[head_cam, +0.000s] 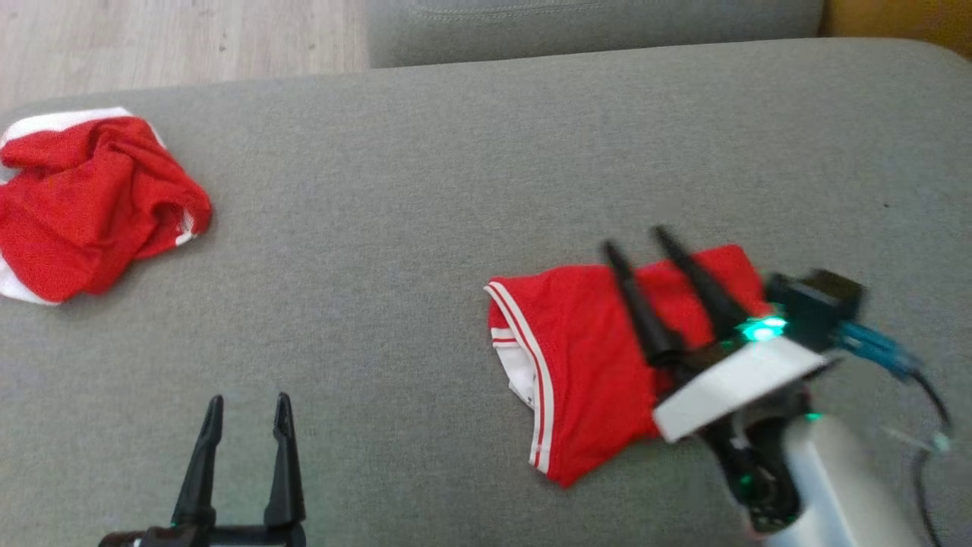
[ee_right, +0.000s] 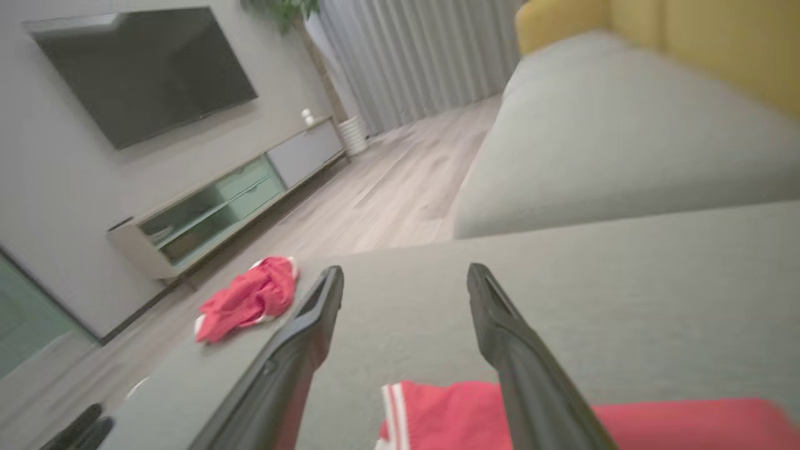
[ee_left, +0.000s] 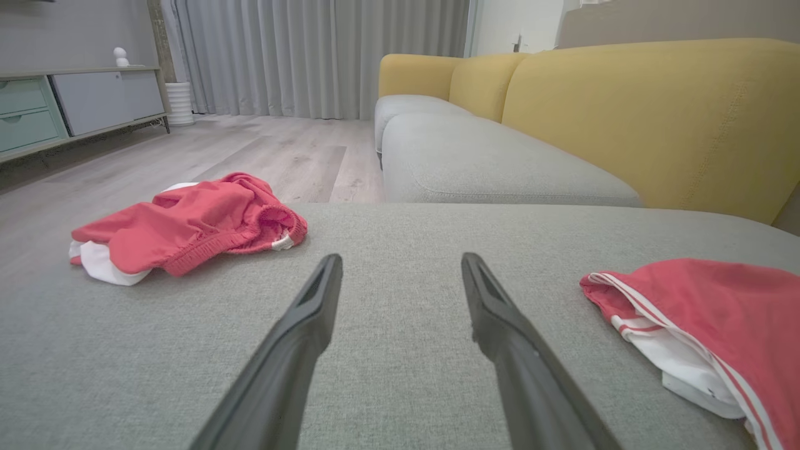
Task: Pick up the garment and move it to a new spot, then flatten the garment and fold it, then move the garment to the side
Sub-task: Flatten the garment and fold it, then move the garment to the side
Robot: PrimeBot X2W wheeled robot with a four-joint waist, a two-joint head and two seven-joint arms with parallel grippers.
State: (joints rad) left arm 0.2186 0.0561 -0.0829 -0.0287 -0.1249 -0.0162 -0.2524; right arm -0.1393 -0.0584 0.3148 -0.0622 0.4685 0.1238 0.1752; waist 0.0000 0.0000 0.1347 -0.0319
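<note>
This is a home living room. A large dark flat television (ee_right: 144, 69) hangs on a grey wall above a long low cabinet with mint-green and grey fronts (ee_right: 237, 194). A sofa with grey fabric seats and mustard-yellow backrests (ee_left: 625, 119) stands across pale wood-plank flooring (ee_left: 262, 150) from it (grey pleated floor-length curtains (ee_left: 312, 56) close the far side).
</note>
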